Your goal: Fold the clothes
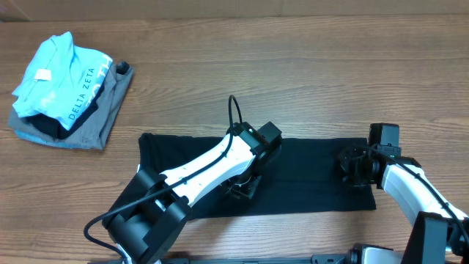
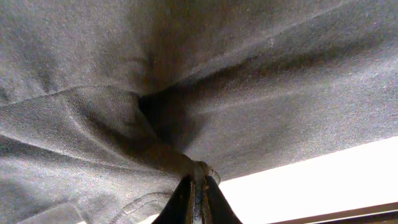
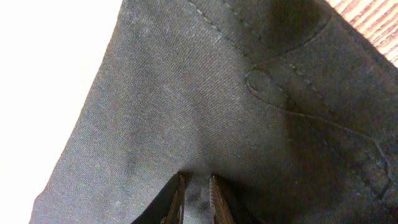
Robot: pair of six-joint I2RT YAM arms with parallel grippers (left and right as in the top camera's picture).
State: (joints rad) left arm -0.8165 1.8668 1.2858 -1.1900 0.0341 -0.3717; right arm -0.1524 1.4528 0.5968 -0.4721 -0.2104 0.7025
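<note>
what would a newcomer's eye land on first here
A plain black cotton T-shirt, laid in a long band, lies across the wooden table. The left gripper pinches its middle, the right gripper rests part open on its right end. A light blue shirt lettered DELTA ZETA sits far left.

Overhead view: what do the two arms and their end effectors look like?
The left arm and right arm have white shells with black joints. A black cable loops above the left wrist. The left end effector and right end effector are black, with two slim tapering fingers.
</note>
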